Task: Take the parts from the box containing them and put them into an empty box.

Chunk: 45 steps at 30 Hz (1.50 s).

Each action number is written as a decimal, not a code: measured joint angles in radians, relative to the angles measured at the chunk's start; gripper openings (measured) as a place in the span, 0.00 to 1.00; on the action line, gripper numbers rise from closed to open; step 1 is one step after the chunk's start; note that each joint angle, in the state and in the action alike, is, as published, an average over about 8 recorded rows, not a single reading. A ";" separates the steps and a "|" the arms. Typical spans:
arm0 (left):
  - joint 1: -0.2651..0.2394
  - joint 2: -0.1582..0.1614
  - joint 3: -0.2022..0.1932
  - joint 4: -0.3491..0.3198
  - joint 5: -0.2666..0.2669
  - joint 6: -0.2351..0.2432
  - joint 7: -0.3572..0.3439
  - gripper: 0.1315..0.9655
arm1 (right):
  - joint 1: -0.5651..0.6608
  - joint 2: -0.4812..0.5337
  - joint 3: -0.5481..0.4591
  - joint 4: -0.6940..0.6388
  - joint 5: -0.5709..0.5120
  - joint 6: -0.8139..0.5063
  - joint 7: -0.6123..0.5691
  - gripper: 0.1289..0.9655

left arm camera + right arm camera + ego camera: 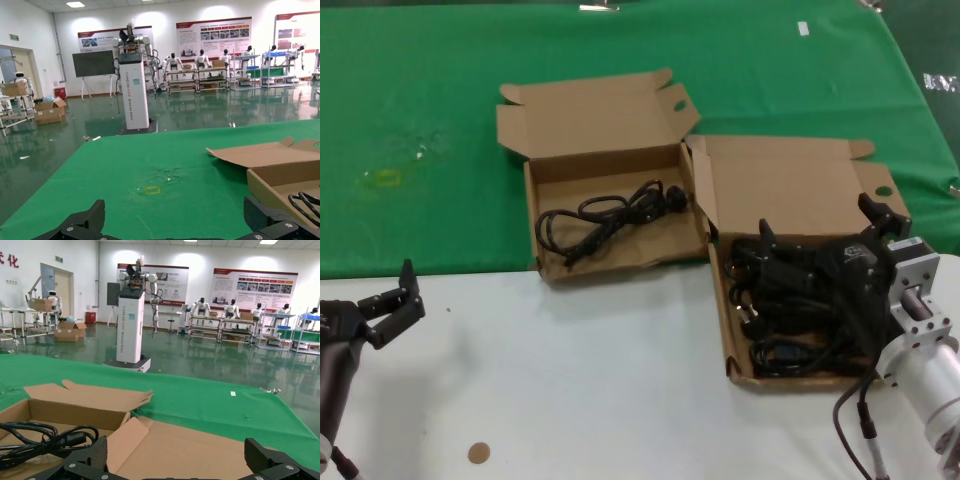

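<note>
Your right pincer (825,235) hangs with its fingers spread apart right over the tangled cords (790,310) heaped in the right-hand box (735,370), but closing here would catch only air. The left-hand box (545,265) already holds one cord (605,215). Your left pincer (398,300) waits open near the counter's left edge.

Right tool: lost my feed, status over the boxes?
Right tool open, over the full box, holding nothing. Left tool open, idle at the table's left edge. One cord in the other box. Nothing in the way.
</note>
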 joint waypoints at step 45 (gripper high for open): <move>0.000 0.000 0.000 0.000 0.000 0.000 0.000 1.00 | 0.000 0.000 0.000 0.000 0.000 0.000 0.000 1.00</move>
